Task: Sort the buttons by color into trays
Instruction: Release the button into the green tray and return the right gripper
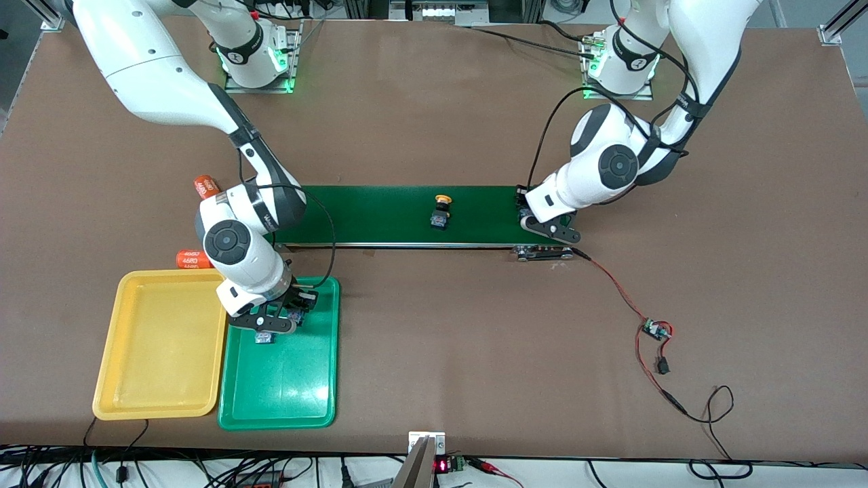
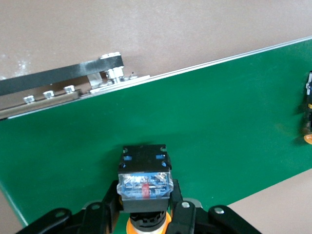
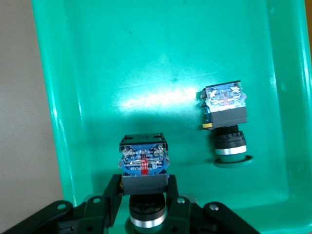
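My right gripper is low over the green tray, at the end nearer the conveyor. In the right wrist view it is shut on the dark base of a button whose cap points sideways. A second button lies in that tray beside it. My left gripper is at the left arm's end of the conveyor belt, shut on a yellow-orange-capped button. Another yellow-capped button stands mid-belt and also shows in the left wrist view. The yellow tray holds nothing.
Two orange cylinders lie near the right arm's end of the belt. A metal bracket sits at the belt's edge under my left gripper. A red wire runs from it to a small circuit board.
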`<move>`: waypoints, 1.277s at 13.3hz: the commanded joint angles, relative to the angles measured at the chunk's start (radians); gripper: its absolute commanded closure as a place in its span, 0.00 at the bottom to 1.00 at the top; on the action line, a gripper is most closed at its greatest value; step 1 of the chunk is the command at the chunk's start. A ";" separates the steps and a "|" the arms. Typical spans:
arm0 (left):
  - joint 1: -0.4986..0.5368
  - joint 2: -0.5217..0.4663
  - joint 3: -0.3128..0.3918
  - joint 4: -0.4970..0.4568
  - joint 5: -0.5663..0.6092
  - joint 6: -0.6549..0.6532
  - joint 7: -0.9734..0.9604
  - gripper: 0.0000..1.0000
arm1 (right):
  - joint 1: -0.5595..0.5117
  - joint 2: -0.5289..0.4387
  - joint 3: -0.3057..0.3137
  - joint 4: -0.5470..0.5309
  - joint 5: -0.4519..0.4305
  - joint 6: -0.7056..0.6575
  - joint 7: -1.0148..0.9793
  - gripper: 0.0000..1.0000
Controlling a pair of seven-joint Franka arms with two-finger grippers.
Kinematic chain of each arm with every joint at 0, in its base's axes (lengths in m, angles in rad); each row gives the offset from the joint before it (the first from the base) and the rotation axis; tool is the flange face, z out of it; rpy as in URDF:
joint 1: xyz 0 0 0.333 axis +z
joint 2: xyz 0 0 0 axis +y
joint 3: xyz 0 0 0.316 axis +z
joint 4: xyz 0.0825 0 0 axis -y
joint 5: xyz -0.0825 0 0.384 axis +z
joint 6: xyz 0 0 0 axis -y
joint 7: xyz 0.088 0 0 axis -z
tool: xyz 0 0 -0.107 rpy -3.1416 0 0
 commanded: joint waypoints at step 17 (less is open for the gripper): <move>-0.004 -0.138 0.379 0.201 0.040 -0.186 0.013 0.00 | 0.021 -0.144 0.061 -0.031 0.008 -0.267 0.103 0.00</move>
